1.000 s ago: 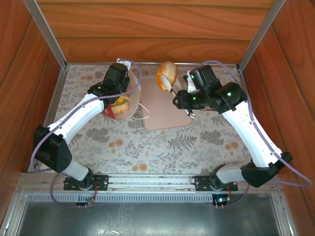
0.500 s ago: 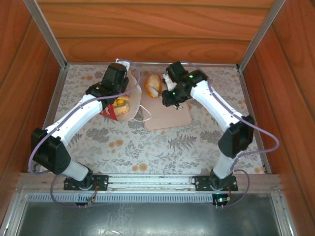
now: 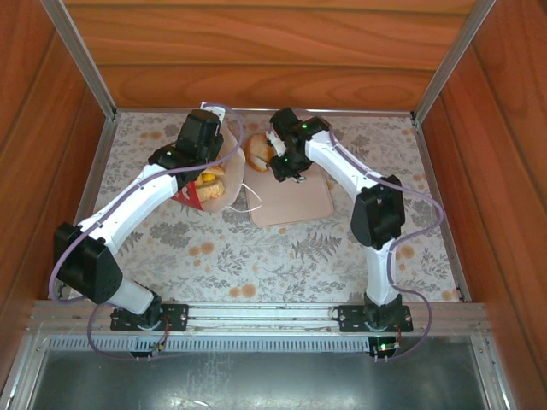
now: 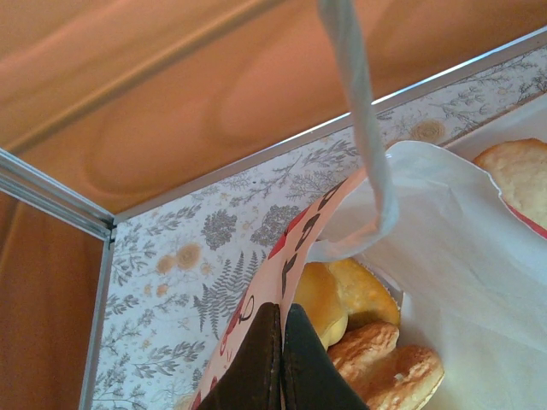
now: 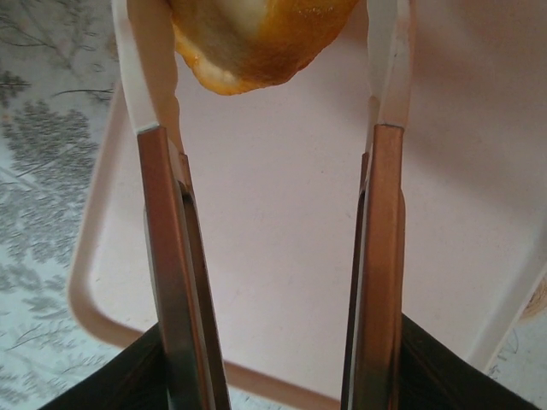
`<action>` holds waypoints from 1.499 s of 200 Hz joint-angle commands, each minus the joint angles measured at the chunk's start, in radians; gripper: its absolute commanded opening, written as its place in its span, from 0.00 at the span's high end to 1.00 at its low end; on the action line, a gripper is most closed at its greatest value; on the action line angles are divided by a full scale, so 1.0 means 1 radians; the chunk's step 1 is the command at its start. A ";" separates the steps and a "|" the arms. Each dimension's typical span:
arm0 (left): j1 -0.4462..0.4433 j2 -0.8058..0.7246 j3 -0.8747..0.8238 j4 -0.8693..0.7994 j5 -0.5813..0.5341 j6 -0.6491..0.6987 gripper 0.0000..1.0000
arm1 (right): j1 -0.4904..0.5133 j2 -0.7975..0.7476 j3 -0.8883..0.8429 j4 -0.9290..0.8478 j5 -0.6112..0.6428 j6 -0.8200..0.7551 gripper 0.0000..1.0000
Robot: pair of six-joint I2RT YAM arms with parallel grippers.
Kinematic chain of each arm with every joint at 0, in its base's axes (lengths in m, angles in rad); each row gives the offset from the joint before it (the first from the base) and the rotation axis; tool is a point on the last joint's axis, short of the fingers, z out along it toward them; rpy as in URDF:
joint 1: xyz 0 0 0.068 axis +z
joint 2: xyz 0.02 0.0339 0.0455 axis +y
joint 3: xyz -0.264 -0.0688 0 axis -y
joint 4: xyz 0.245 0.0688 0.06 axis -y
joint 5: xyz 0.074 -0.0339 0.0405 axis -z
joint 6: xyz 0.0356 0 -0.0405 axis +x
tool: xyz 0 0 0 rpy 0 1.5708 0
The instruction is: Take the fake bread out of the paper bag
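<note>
Paper bag [image 3: 220, 190] lies just left of the tray [image 3: 295, 201], mouth toward it, red base away. Left gripper [image 4: 283, 342] is pinched tight on its rim, bread [image 4: 363, 329] inside. Right gripper [image 5: 267, 51] has its jaws half apart around a roll [image 5: 256, 34] over the tray's far-left corner; grip unclear.

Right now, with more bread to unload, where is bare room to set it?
Free: near half of the tray; the table just in front of it. Crowded: the far-left tray corner, where the right end effector, roll and paper bag sit close.
</note>
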 commanded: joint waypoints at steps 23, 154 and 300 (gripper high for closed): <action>0.008 -0.019 0.042 0.018 -0.021 -0.011 1.00 | -0.008 0.056 0.072 0.021 0.041 -0.026 0.44; 0.007 -0.023 0.040 0.017 -0.007 -0.014 1.00 | -0.008 0.198 0.203 0.000 0.007 -0.002 0.37; 0.009 -0.030 0.038 0.013 -0.015 -0.009 1.00 | -0.007 -0.015 0.044 -0.056 0.012 0.050 0.34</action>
